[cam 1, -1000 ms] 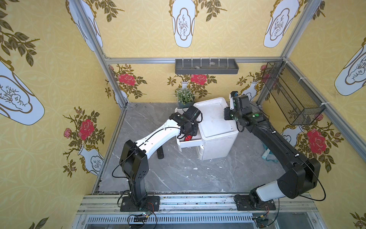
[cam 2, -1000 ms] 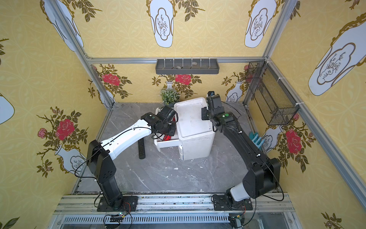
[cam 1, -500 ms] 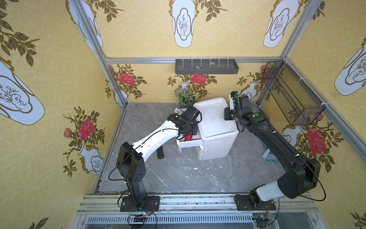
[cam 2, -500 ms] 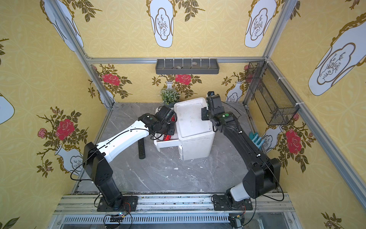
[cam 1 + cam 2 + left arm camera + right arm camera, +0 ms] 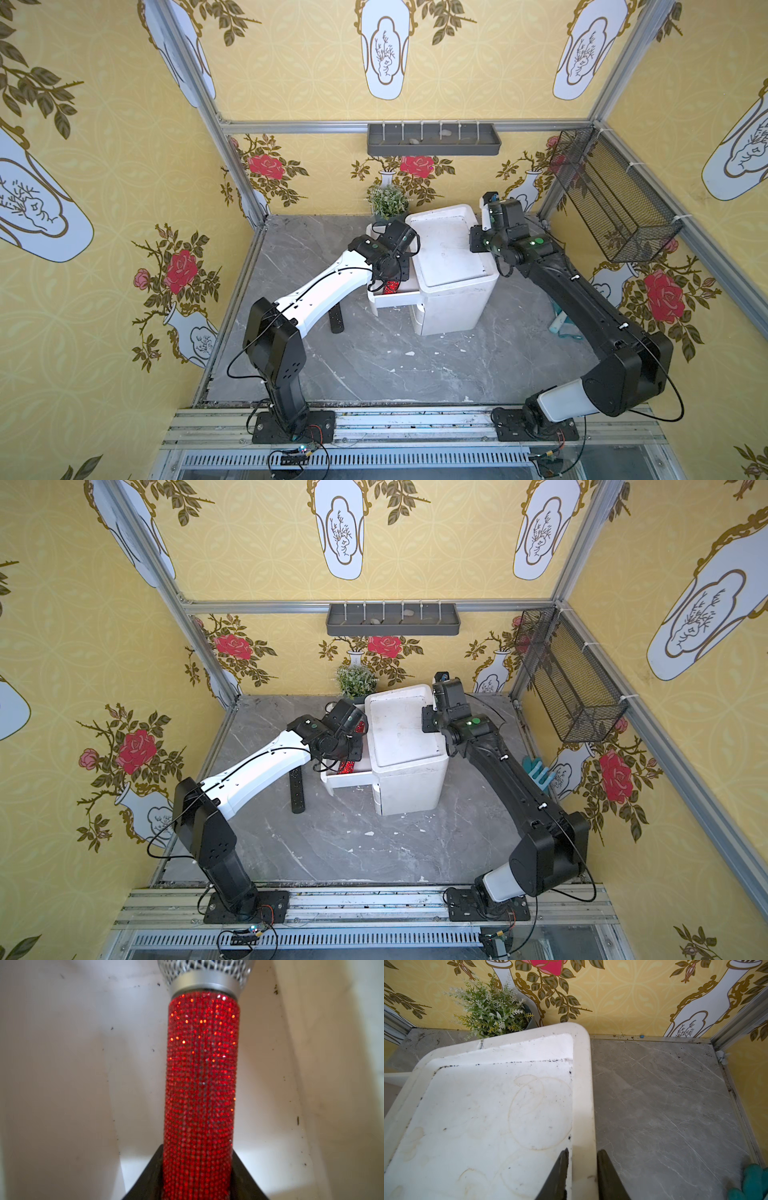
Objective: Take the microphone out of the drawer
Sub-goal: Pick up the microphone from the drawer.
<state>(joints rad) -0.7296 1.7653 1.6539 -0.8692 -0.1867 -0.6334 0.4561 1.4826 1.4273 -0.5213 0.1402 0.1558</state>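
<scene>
The microphone (image 5: 200,1076), with a red sparkly handle and a silver mesh head, is inside the open white drawer (image 5: 397,300). My left gripper (image 5: 197,1167) is shut on its handle, one black finger on each side. In both top views the left gripper (image 5: 395,272) (image 5: 347,750) reaches down into the drawer (image 5: 353,778), and red microphone (image 5: 390,286) (image 5: 345,766) shows below it. My right gripper (image 5: 582,1167) (image 5: 476,245) is shut on the raised rim of the white cabinet (image 5: 583,1093) (image 5: 453,307), at the side away from the drawer.
A potted plant (image 5: 388,201) stands behind the cabinet by the back wall. A black bar (image 5: 336,320) lies on the grey floor under my left arm. A teal object (image 5: 561,326) sits by the right wall, under a wire basket (image 5: 615,208). A grey shelf (image 5: 432,139) hangs on the back wall.
My left arm's elbow has swung a little to the left while its gripper stays in the drawer on the microphone. The right arm has not moved.
</scene>
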